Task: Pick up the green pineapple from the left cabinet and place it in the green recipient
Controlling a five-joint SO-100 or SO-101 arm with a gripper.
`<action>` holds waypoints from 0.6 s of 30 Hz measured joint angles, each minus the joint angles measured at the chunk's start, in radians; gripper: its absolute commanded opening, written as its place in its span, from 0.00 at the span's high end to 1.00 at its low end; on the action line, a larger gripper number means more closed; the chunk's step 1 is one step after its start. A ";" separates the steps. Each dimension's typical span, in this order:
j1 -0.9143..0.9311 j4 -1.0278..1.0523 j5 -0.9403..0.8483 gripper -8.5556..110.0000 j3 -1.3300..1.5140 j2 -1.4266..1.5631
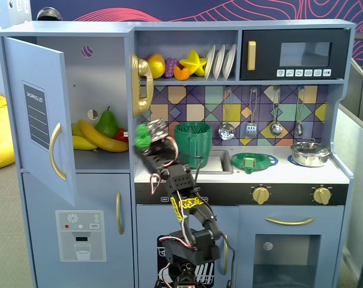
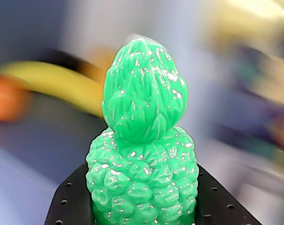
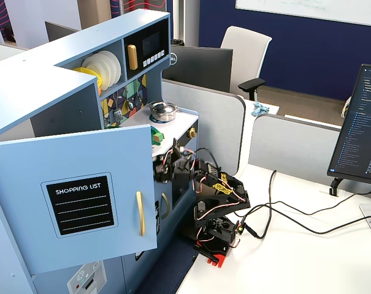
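Fixed view: claw clenched on green pineapple beside light-blue counter, apparently office partitions behind

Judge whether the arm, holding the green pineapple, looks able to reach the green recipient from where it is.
Probably yes. The tool, shut on the green pineapple, is outside the left cabinet, and the green recipient stands just right of it in a fixed view, mouth open, nothing between.

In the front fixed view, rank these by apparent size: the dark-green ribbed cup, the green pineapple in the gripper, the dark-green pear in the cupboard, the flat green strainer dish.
1. Dark-green ribbed cup.
2. Flat green strainer dish, wide but low.
3. Dark-green pear.
4. Green pineapple, partly hidden in the gripper and blurred.
The pear and pineapple ranking is unsure, since the pineapple sits nearer the camera.
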 measured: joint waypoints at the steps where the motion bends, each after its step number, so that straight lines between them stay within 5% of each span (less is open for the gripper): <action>1: 0.046 0.011 0.011 0.93 -0.028 -0.018; 8: 0.282 -0.035 0.069 0.93 -0.273 -0.290; 18: 0.388 -0.132 0.064 0.93 -0.666 -0.724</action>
